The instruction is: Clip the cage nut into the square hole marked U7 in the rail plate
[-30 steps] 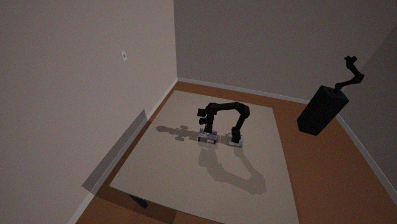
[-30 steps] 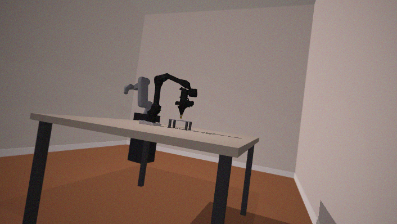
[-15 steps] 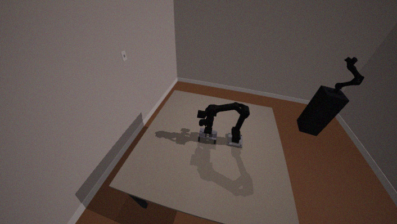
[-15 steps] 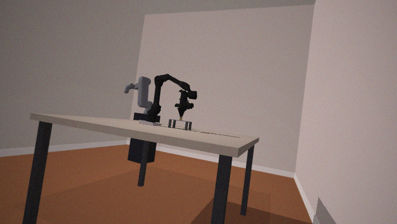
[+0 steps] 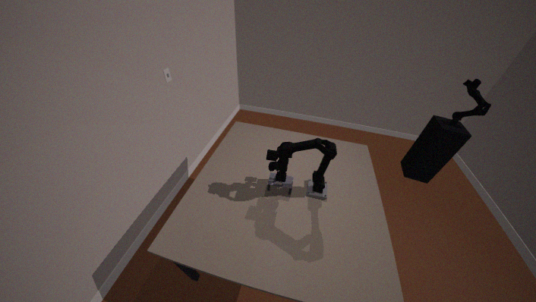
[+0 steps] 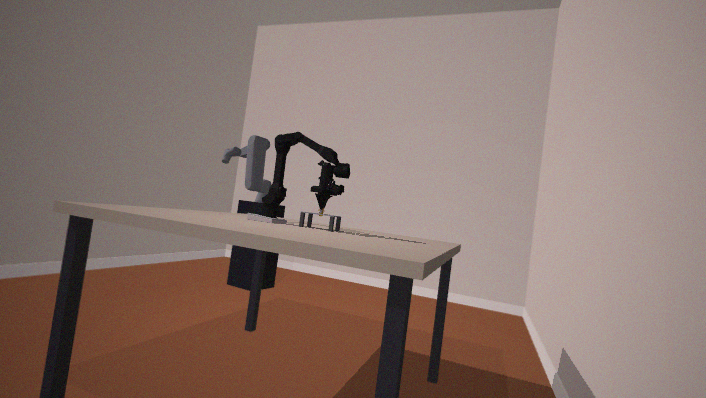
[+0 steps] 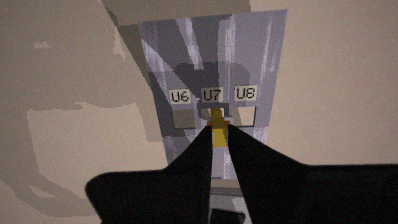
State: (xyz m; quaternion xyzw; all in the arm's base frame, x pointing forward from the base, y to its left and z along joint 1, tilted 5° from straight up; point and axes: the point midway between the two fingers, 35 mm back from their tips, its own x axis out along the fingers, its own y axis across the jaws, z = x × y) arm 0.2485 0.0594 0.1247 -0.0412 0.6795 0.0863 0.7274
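A robot gripper (image 5: pixel 280 180) (image 6: pixel 321 210) (image 7: pixel 218 130) points straight down over a raised metal plate, its dark fingers clamped on a small yellow nut (image 6: pixel 321 213) (image 7: pixel 218 131) at the hole marked U7. The nut's far end overlaps the opening in the wrist view; whether its wings have entered cannot be told. Just beyond the holes, the labels U6 (image 7: pixel 180 96), U7 (image 7: pixel 212 95) and U8 (image 7: pixel 245 93) stand in a row, with an open square below each outer one. The plate (image 5: pixel 290 180) (image 6: pixel 305 213) (image 7: pixel 260 40) stands on short dark legs on a pale table (image 5: pixel 342 235) (image 6: pixel 200 225) (image 7: pixel 340 100), beside the arm's white base (image 5: pixel 311 195) (image 6: pixel 252 218). Farther off, a second arm (image 5: pixel 479 108) (image 6: pixel 256 162) rises from a dark pedestal (image 5: pixel 433 152) (image 6: pixel 242 272). The step in hand appears to be the insertion: the next move calls for holding the squeeze, centring the nut over U7 and easing it down until its flanges meet the plate, then opening the fingers and lifting away. Letting go too soon could leave a wing unhooked; a sideways error could catch the hole's rim.
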